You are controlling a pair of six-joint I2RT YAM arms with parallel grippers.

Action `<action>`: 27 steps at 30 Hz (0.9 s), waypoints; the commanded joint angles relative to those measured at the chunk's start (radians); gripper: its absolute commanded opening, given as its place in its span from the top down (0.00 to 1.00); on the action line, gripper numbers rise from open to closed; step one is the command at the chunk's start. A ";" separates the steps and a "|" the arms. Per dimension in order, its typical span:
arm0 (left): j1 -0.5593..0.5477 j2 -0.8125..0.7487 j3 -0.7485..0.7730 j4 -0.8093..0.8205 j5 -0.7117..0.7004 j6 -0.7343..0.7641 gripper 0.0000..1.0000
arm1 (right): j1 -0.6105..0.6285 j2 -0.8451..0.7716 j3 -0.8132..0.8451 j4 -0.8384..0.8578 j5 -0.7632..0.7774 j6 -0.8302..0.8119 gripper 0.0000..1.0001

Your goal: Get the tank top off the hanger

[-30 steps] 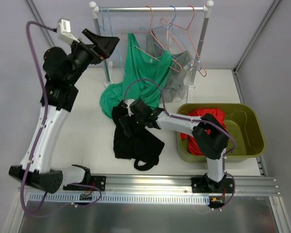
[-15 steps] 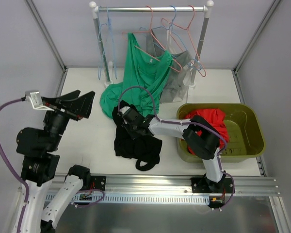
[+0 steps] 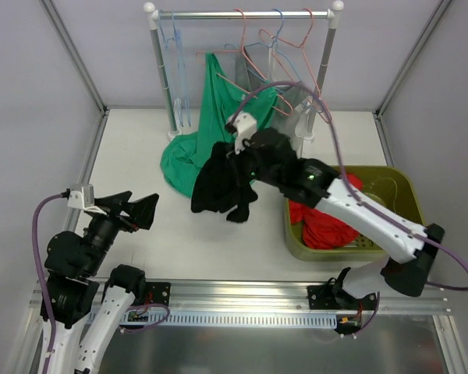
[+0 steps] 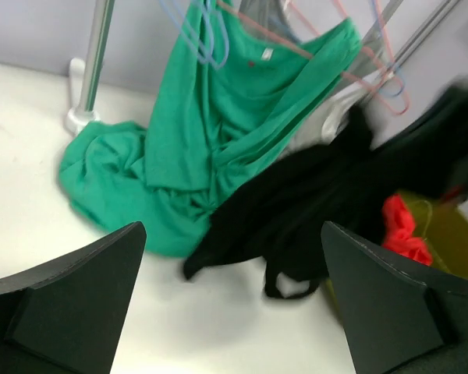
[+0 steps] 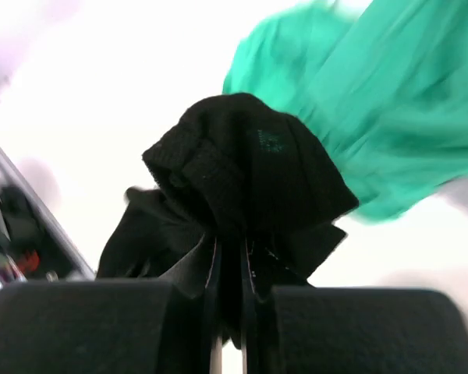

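fabric of the black tank top [image 3: 222, 183] sits pinched between the closed fingers of the right gripper [image 5: 230, 253], already unhooked, while the green top [image 3: 234, 117] beyond them waits on the rack [image 3: 242, 14]; the left gripper [image 4: 232, 234] gapes wide, empty.

Black tank top [image 3: 218, 184] (black garment [image 3: 228, 113])

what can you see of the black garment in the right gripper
The black garment is a soft, matte knit cloth, bunched into a crumpled wad with a strap loop dangling at its lower end. It is pinched at the top between the shut fingers of the right gripper and hangs limp over the white table, beside the green top. Whether it touches either is unclear.
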 commanded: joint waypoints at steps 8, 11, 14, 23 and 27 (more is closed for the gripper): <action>-0.006 -0.180 -0.134 -0.125 -0.124 0.105 0.01 | -0.162 -0.101 0.662 -0.394 0.260 -0.216 1.00; -0.005 -0.192 -0.125 -0.127 -0.130 0.108 0.01 | -0.231 -0.143 0.737 -0.433 0.341 -0.227 1.00; -0.006 -0.200 -0.124 -0.138 -0.156 0.103 0.01 | -0.323 -0.229 0.629 -0.433 0.398 -0.207 1.00; -0.005 -0.255 -0.118 -0.150 -0.217 0.073 0.01 | -0.707 -0.462 0.117 -0.330 0.204 -0.054 1.00; -0.006 -0.268 -0.114 -0.156 -0.223 0.071 0.01 | -0.844 -0.524 -0.170 -0.221 0.169 0.023 1.00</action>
